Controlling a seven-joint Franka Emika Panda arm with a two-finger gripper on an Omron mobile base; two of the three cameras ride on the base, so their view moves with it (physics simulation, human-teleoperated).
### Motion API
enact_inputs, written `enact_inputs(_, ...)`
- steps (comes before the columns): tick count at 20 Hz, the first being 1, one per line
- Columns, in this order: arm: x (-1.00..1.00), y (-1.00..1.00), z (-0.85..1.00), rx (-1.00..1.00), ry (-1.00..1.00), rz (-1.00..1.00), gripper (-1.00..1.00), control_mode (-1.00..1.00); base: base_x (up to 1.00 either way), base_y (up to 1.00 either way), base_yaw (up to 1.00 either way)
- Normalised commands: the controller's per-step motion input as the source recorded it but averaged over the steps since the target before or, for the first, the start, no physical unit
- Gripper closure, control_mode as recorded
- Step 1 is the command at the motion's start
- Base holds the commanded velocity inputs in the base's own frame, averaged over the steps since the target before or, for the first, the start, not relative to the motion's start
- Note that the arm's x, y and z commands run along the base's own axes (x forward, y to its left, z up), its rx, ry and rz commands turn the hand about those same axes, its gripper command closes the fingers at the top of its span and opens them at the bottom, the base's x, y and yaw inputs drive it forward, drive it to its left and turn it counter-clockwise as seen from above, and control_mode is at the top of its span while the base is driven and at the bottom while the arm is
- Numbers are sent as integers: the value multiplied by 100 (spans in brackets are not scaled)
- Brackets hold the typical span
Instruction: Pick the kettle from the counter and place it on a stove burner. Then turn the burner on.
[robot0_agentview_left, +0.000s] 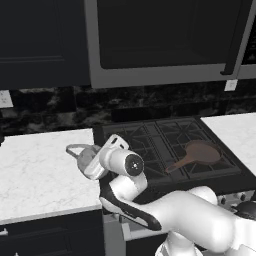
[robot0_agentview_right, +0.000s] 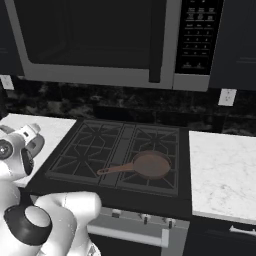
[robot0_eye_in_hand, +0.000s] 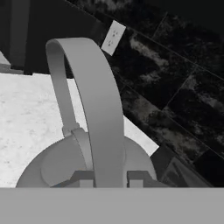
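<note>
The grey kettle (robot0_agentview_left: 86, 156) is held tilted in the gripper over the white tabletop (robot0_agentview_left: 35, 170), beside the stove burner (robot0_agentview_left: 135, 137), handle arching up.

The kettle (robot0_eye_in_hand: 87, 162) is plain matte grey, handle and all. It is held above a white surface (robot0_agentview_left: 35, 170) with faint grey veining. The cooktop (robot0_agentview_right: 120, 150) and its grates are black, the frying pan (robot0_agentview_right: 150, 165) a reddish brown. The backsplash (robot0_agentview_right: 125, 105) is black stone mottled with grey, bearing a white outlet plate (robot0_agentview_right: 227, 97).
</note>
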Motion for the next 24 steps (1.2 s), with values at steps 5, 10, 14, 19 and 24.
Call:
enact_inputs(5,0,-43,86,12,1,-23,100,-100,0,0,0)
enact_inputs(10,-1,-23,49,9,13,-15,100,-100,0,0,0)
enact_inputs(14,-14,-1,10,0,12,-7,100,-100,0,0,0)
enact_inputs(19,0,-28,-4,13,0,-9,100,-100,0,0,0)
enact_inputs(24,0,-67,-15,33,0,-14,100,-100,0,0,0)
